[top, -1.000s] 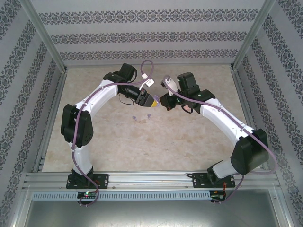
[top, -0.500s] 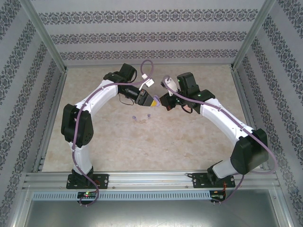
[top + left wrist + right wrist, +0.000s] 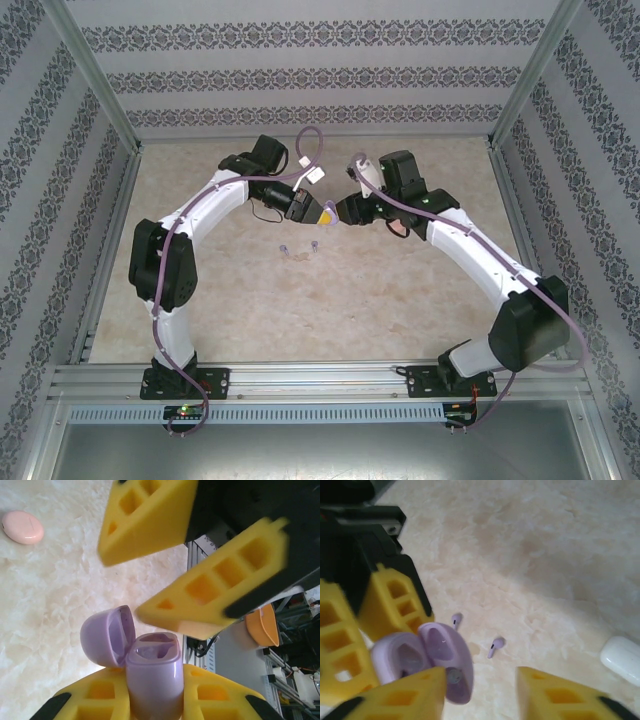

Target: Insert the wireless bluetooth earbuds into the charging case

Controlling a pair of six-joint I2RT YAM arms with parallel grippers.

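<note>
Arms arched inward; left tool clamped on charging case, right tool gaping

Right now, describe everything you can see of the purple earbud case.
The purple case is small and rounded, glossy plastic by its look. Its hinged lid stands open over two moulded wells, which look empty. It is held off the table, clamped between the yellow fingers of the left end effector. The right end effector is open right beside it; whether they touch I cannot tell.
</note>
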